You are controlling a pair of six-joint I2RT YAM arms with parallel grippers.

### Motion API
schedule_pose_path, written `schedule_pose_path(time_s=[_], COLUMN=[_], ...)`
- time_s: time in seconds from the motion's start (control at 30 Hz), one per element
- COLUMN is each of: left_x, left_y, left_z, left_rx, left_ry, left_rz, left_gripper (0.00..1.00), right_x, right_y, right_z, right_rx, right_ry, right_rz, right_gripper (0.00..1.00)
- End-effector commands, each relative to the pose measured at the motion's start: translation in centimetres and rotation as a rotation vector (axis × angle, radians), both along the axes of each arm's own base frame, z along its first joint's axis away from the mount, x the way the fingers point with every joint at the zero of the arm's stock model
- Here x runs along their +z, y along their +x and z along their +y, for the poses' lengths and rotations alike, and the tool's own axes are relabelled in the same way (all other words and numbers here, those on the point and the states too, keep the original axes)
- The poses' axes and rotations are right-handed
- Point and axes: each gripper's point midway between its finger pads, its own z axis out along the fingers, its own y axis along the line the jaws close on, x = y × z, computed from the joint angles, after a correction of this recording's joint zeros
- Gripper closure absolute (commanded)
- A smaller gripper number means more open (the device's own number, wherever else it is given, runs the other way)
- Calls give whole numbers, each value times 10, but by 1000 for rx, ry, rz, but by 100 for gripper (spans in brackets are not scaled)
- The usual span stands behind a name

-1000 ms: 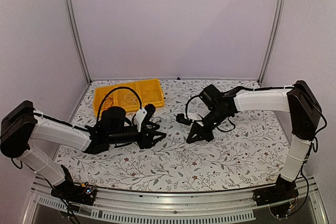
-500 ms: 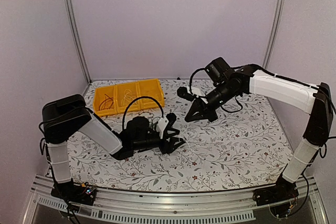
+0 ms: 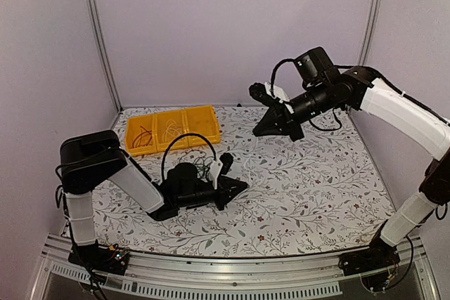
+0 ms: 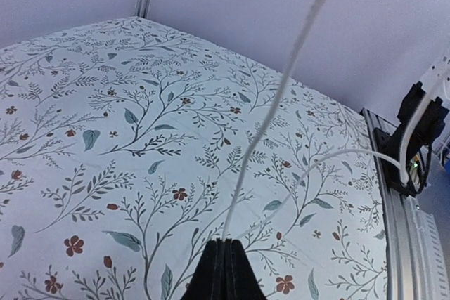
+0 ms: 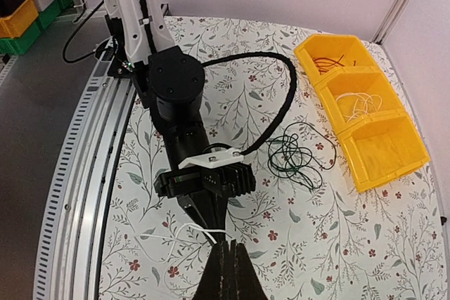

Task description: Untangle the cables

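my left gripper (image 3: 242, 186) sits low on the floral table (image 3: 316, 187), fingers clenched on the whitish wire (image 4: 263, 131). the wire climbs to my right gripper (image 3: 259, 131), which hangs high and also pinches it. the black tangle (image 5: 295, 156) lies on the table between the left gripper and the yellow bin (image 3: 208, 119).

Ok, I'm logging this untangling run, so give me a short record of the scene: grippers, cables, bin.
left gripper: low, shut on the thin whitish wire
right gripper: raised, shut on the same wire
wire span: runs between both grippers
black tangle of thin wires: lying loose, ungripped
yellow three-compartment plastic bin: wires visible in two compartments
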Motion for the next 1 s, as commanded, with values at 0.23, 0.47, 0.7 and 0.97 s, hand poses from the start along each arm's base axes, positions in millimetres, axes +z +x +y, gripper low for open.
schedule_pose_path(time_s=[0.23,0.47,0.7,0.97], left_x=[-3,-10,-41,-81], left_y=[9,19,20,10], left_z=[26,31,58,95], left_rx=[169,231,266,255], left_ry=[93,182,325,457], left_rz=[72,73,110,171], left_gripper=[100,100,100,100], right_x=[167,231,251,260], right_y=[30,36,70,102], right_z=[-47,-90,-128,-151], right_rx=[-250,-438,-678,-808], right_ry=[254,341,364,350], right_rz=[-436,-659,-754,-786], right_gripper=[100,100,100,100])
